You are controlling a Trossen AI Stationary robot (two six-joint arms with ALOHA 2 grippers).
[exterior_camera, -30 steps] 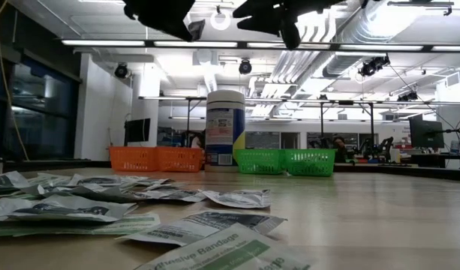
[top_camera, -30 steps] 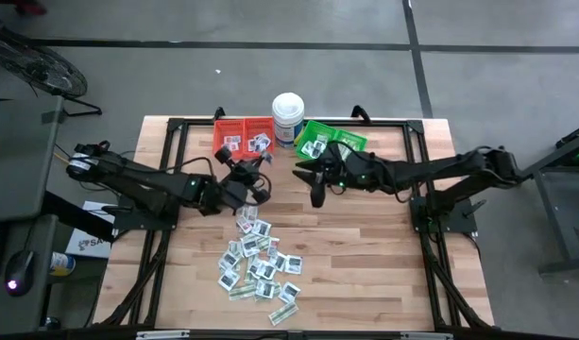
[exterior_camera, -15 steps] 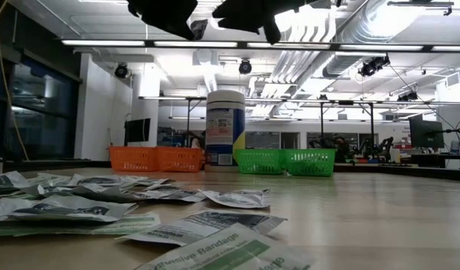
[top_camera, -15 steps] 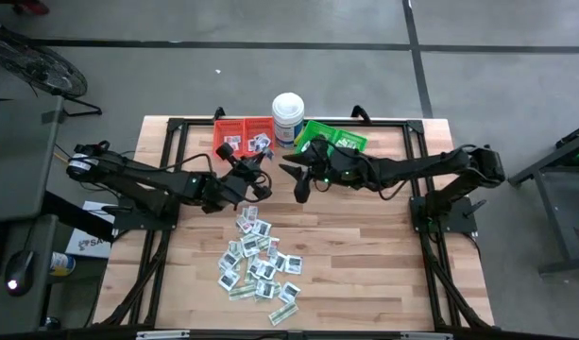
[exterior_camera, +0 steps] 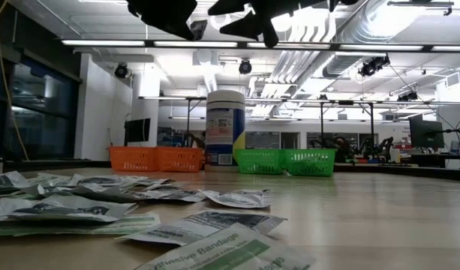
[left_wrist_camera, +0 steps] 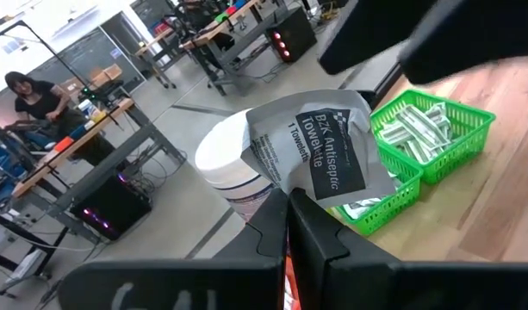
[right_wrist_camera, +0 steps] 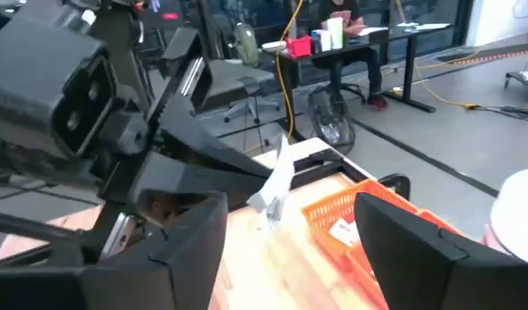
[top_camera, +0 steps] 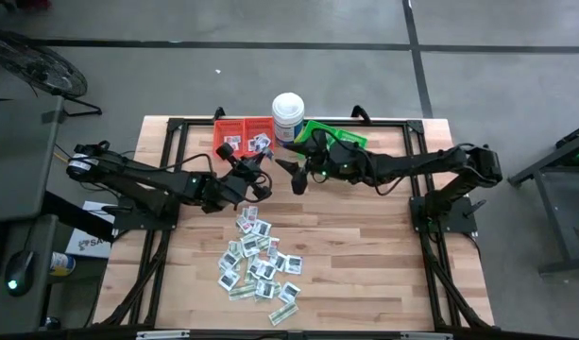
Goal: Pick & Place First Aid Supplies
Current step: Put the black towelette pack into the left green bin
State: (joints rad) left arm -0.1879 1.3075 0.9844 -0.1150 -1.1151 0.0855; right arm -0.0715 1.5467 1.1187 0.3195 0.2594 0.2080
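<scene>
The first aid supplies lie in a loose pile [top_camera: 259,264] on the wooden table's near middle, and the low view shows them in its foreground [exterior_camera: 214,225]. One white antiseptic towelette packet [left_wrist_camera: 319,151] is up in the air, near the red bin [top_camera: 230,127]. My left gripper [top_camera: 259,179] [left_wrist_camera: 288,200] is shut on it. My right gripper [top_camera: 293,176] [right_wrist_camera: 289,207] is open just to its right and faces it. In the right wrist view the packet [right_wrist_camera: 276,185] shows edge-on, ahead of the spread fingers and apart from them. My left gripper pinches the packet's lower edge [left_wrist_camera: 300,188] between its two fingers. It comes roughly level from the table's left. The packet stands up above the fingertips, a little crumpled, printed face toward the wrist camera, and is lifted clear of the table.
At the far edge a white tub [top_camera: 287,113] stands between the red bin, which holds some square packets, and a green bin [top_camera: 350,137] with strip packets. Bare wood lies right of the pile. People sit at desks in the room beyond.
My right gripper has moved toward the table's left, closing on my left gripper and its packet, and its fingers have spread wider. The held packet has stayed in place.
</scene>
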